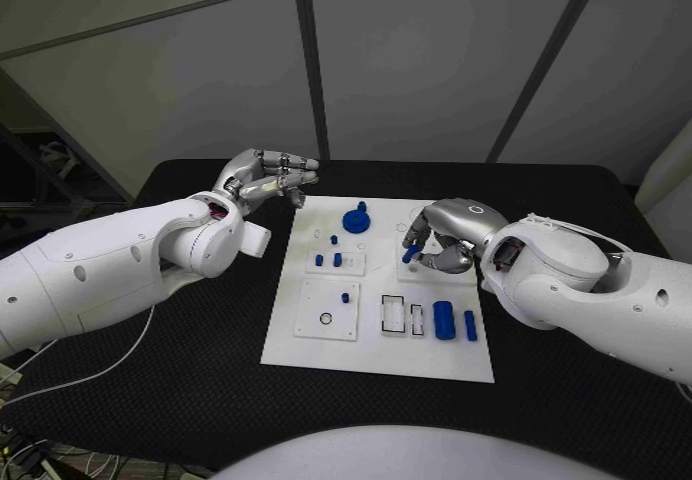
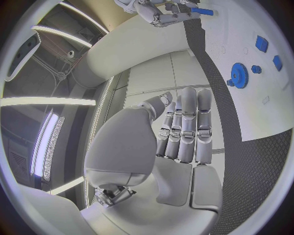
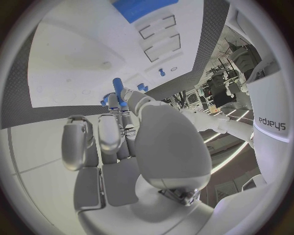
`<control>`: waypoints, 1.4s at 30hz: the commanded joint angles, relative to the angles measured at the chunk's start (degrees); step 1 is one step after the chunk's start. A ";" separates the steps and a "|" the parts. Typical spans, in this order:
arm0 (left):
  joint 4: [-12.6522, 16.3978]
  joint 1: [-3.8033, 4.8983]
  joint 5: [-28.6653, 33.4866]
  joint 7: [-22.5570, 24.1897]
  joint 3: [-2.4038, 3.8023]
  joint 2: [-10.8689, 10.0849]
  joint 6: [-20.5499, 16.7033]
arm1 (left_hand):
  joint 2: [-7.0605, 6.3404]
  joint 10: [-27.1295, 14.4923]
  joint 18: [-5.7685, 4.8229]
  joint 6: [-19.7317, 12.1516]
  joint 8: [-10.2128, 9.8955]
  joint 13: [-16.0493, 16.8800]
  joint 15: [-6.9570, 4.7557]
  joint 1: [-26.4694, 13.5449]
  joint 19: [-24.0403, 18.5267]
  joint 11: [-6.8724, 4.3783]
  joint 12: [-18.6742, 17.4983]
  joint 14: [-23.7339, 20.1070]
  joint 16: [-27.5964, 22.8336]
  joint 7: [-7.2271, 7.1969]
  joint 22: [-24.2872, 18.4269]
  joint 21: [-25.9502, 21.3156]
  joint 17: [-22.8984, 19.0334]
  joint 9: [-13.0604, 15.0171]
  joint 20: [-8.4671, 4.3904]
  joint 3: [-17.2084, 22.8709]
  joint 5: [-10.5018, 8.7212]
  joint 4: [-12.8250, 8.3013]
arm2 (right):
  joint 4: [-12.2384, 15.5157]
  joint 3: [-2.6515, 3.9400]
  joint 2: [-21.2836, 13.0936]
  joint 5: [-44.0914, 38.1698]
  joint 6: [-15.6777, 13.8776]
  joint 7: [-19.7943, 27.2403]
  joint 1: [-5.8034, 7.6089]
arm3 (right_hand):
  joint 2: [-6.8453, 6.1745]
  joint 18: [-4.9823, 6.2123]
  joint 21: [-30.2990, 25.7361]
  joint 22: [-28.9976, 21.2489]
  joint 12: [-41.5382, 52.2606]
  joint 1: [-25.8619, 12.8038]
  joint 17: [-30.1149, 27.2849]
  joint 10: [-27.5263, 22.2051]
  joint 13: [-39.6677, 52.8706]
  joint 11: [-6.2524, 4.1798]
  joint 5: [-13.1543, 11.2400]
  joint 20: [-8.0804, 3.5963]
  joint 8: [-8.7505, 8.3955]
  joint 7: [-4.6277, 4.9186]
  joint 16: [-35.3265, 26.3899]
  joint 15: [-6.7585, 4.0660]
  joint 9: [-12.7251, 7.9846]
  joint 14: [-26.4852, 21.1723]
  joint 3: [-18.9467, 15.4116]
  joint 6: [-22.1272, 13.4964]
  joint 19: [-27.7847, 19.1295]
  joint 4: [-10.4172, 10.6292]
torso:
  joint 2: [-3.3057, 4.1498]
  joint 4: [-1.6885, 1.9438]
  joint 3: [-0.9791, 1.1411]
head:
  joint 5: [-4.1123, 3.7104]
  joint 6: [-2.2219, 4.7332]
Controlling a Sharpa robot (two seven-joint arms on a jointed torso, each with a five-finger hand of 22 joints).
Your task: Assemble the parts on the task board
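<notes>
The white task board [image 1: 378, 352] lies mid-table. My right hand [image 1: 447, 238] hovers over the board's right half and pinches a small blue peg [image 1: 411, 252], which the right wrist view shows between its fingertips [image 3: 117, 87]. In the left wrist view, the same hand [image 2: 162, 13] holds that peg [image 2: 201, 11]. My left hand [image 1: 268, 176] is raised off the board's far left corner; its fingers [image 2: 183, 122] are stretched out with nothing in them. A blue gear [image 1: 356, 219] stands on the board's far part, and it appears again in the left wrist view [image 2: 239, 76].
Two short blue pegs [image 1: 329, 260] stand in a small plate left of centre, and another peg [image 1: 348, 297] stands in the plate nearer me. A thick blue cylinder [image 1: 443, 319] and a thin one [image 1: 470, 325] lie at the board's right, beside empty rectangular slots [image 1: 392, 314].
</notes>
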 commanded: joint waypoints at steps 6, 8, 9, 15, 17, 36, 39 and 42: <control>-0.12 0.01 0.14 0.33 0.04 0.31 0.55 | 0.61 -0.38 -0.98 -0.09 0.28 0.11 0.15 0.19 -0.37 -0.08 0.47 -0.41 -0.28 0.38 -0.10 -0.41 -0.16 -0.16 0.07 -0.54 -0.13 -0.07 | 3.44 0.70 1.08 3.09 -3.74 1.85 0.14 | 0.33 -0.92 0.49 6.49 -0.42 -0.10 0.14 0.48 0.05 0.07 0.41 0.11 0.24 0.08 0.36 -0.50 0.02 1.89 0.06 0.57 0.46 -0.12 | 0.11 0.06 -0.02 | 0.48 0.10; -0.18 0.00 0.14 0.34 0.04 0.47 0.58 | 0.61 -0.38 -0.98 -0.09 0.28 0.11 0.15 0.19 -0.37 -0.08 0.47 -0.41 -0.28 0.38 -0.10 -0.41 -0.16 -0.16 0.07 -0.54 -0.13 -0.07 | 3.45 0.75 2.62 3.77 -3.74 2.56 0.14 | 0.33 -0.94 0.55 6.55 -0.45 -0.11 0.18 0.51 0.05 0.08 0.45 0.11 0.25 0.10 0.40 -0.50 0.02 1.90 0.06 0.62 0.51 -0.13 | 0.12 0.05 -0.02 | 0.55 0.07; -0.20 0.00 0.14 0.34 0.04 0.53 0.59 | 0.61 -0.38 -0.98 -0.09 0.28 0.11 0.15 0.19 -0.37 -0.08 0.47 -0.41 -0.28 0.38 -0.10 -0.41 -0.16 -0.16 0.07 -0.54 -0.13 -0.07 | 3.36 0.75 3.35 3.96 -3.75 2.85 0.13 | 0.33 -0.94 0.55 6.55 -0.45 -0.11 0.18 0.51 0.05 0.08 0.45 0.11 0.25 0.10 0.40 -0.50 0.02 1.90 0.06 0.62 0.51 -0.13 | 0.12 0.08 -0.02 | 0.60 0.04; -0.30 0.00 0.14 0.34 0.04 0.97 0.67 | 0.61 -0.38 -0.98 -0.09 0.28 0.11 0.15 0.19 -0.37 -0.08 0.47 -0.41 -0.28 0.38 -0.10 -0.41 -0.16 -0.16 0.07 -0.54 -0.13 -0.07 | 1.94 -0.28 9.11 4.61 -3.81 5.15 0.03 | 0.27 -0.93 0.53 6.53 -0.58 -0.28 0.16 0.57 0.03 0.11 0.53 0.12 0.23 0.15 0.44 -0.48 0.03 1.92 -0.03 0.69 0.48 -0.07 | 0.16 0.26 -0.09 | 1.03 -0.14; -0.30 0.00 0.14 0.34 0.04 1.04 0.66 | 0.61 -0.38 -0.98 -0.09 0.28 0.11 0.15 0.19 -0.37 -0.08 0.47 -0.41 -0.28 0.38 -0.10 -0.41 -0.16 -0.16 0.07 -0.54 -0.13 -0.07 | 1.43 -1.00 10.47 4.69 -3.76 5.77 -0.02 | 0.26 -0.93 0.54 6.54 -0.60 -0.30 0.19 0.58 0.03 0.12 0.55 0.12 0.22 0.15 0.47 -0.47 0.03 1.92 -0.04 0.69 0.49 -0.07 | 0.17 0.24 -0.13 | 1.20 -0.21; -0.35 0.00 0.14 0.36 0.04 1.35 0.72 | 0.61 -0.38 -0.98 -0.09 0.28 0.11 0.15 0.19 -0.37 -0.08 0.47 -0.41 -0.28 0.38 -0.10 -0.41 -0.16 -0.16 0.07 -0.54 -0.13 -0.07 | -3.73 -5.81 16.34 4.65 -1.49 8.20 -0.92 | 0.34 -0.93 0.54 6.55 -0.76 -0.24 0.22 0.61 0.01 0.12 0.78 0.13 0.17 0.16 0.55 -0.46 0.03 1.94 -0.01 0.71 0.48 -0.16 | 0.14 0.17 -0.03 | 2.65 -0.96; -0.35 0.00 0.14 0.36 0.04 1.34 0.72 | 0.61 -0.38 -0.98 -0.09 0.28 0.11 0.15 0.19 -0.37 -0.08 0.47 -0.41 -0.28 0.38 -0.10 -0.41 -0.16 -0.16 0.07 -0.54 -0.13 -0.07 | -4.19 -5.97 16.55 4.33 -1.07 8.08 -0.99 | 0.34 -0.93 0.54 6.56 -0.78 -0.23 0.24 0.61 0.01 0.12 0.80 0.13 0.16 0.16 0.57 -0.46 0.03 1.94 -0.01 0.71 0.48 -0.17 | 0.15 0.16 -0.02 | 2.79 -1.04; -0.37 0.00 0.14 0.35 0.04 1.36 0.74 | 0.61 -0.38 -0.98 -0.09 0.28 0.11 0.15 0.19 -0.37 -0.08 0.47 -0.41 -0.28 0.38 -0.10 -0.41 -0.16 -0.16 0.07 -0.54 -0.13 -0.07 | -4.46 -6.05 16.65 4.01 -0.51 7.91 -1.03 | 0.34 -0.93 0.54 6.56 -0.78 -0.23 0.24 0.61 0.01 0.12 0.80 0.13 0.16 0.16 0.57 -0.46 0.03 1.94 -0.01 0.71 0.48 -0.17 | 0.13 0.16 -0.03 | 2.82 -1.06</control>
